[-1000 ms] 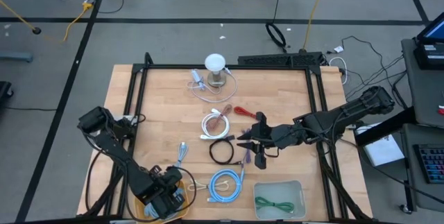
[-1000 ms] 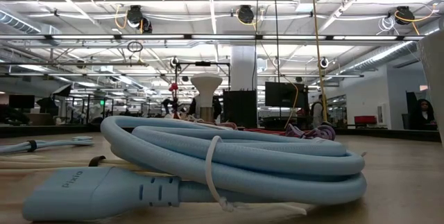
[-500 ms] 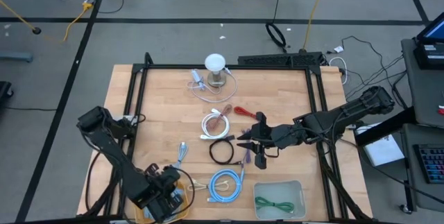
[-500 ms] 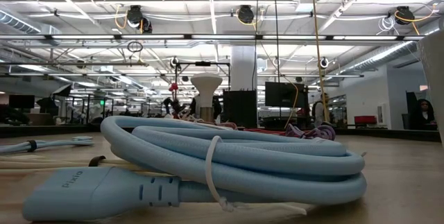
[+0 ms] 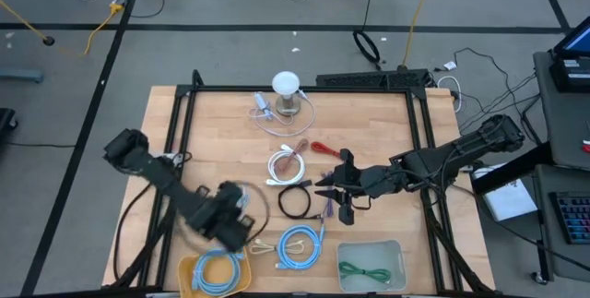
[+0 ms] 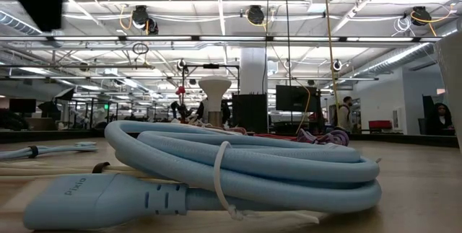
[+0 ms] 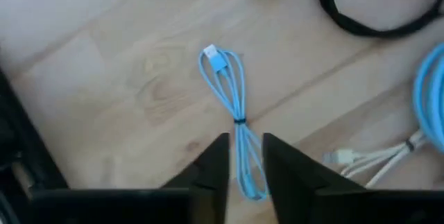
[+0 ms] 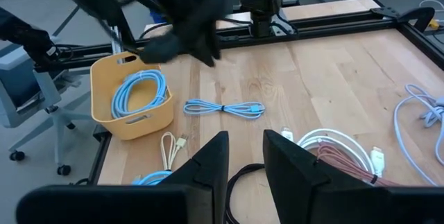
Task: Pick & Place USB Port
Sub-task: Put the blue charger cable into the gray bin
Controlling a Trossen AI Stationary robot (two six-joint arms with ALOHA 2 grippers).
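Note:
A thin light-blue USB cable (image 5: 241, 204), tied in a bundle, lies flat on the wood near the table's front left. It also shows in the left wrist view (image 7: 232, 113) and the right wrist view (image 8: 223, 107). My left gripper (image 5: 236, 225) hovers just on its near side, fingers close together (image 7: 246, 161), touching nothing. A yellow bin (image 5: 194, 282) at the front left holds a coiled blue cable (image 5: 218, 270). My right gripper (image 5: 334, 196) waits over the table's middle with its fingers close together (image 8: 246, 154).
A thick light-blue coil (image 5: 300, 244) fills the low view's foreground (image 6: 238, 168). A black ring cable (image 5: 295, 202), a white-and-red bundle (image 5: 288, 163) and a beige cable (image 5: 265, 245) lie nearby. A lamp (image 5: 287, 90) stands at the far edge. A clear tray (image 5: 396, 254) holds a green cable.
My left gripper has gone from above the yellow bin toward the table's far edge and a little to the right, and now stands over the thin blue cable. The bin, hidden under the arm before, now shows with the blue coil in it.

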